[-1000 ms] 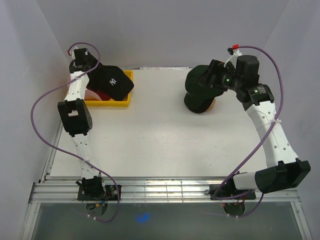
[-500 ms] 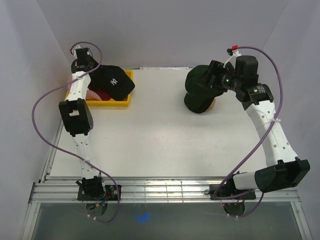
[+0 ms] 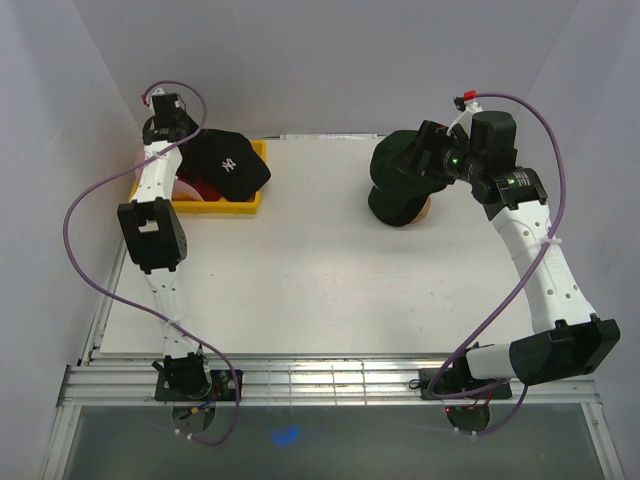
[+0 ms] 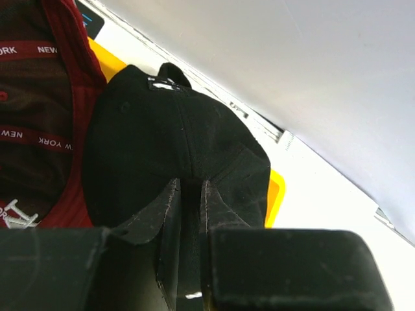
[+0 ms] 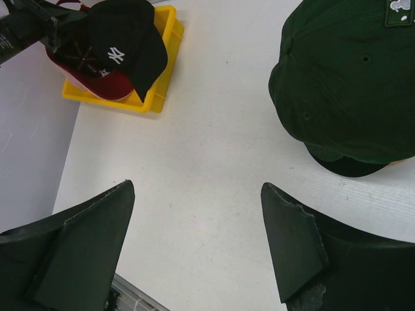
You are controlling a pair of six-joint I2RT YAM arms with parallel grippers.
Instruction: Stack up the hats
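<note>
- Arms are both stretched to the far end: the left arm (image 3: pixel 150 230) runs up the left edge of the table, and the right arm (image 3: pixel 540 250) bends in from the right with its wrist turned toward the middle.
- Left gripper (image 4: pixel 188 184) is over the far-left corner with its fingers (image 4: pixel 170 197) pulled in narrow. They pinch the crown of the black cap (image 3: pixel 228 162), and fabric fills the slit between them.
- Right gripper (image 5: pixel 196 188) has its jaws spread wide with nothing in them. It hangs above bare tabletop, just beside the dark green cap (image 3: pixel 400 180).
- That green cap sits crown-up on the wooden stand (image 3: pixel 424 210) at the far right, with only a tan sliver of the stand peeking out beneath it.
- On to the yellow tray (image 3: pixel 245 203) in the far-left corner. The dark red cap (image 4: pixel 39 97) lies in it with its lettered inner bands facing up.
- The black cap, white logo up, sits on top of the red one, and its brim reaches out over the tray's right rim.
- The table (image 3: pixel 320 280) is flat white, with plain pale walls (image 3: pixel 330 60) close around it.
- A purple cable (image 3: pixel 75 215) loops off each arm.
</note>
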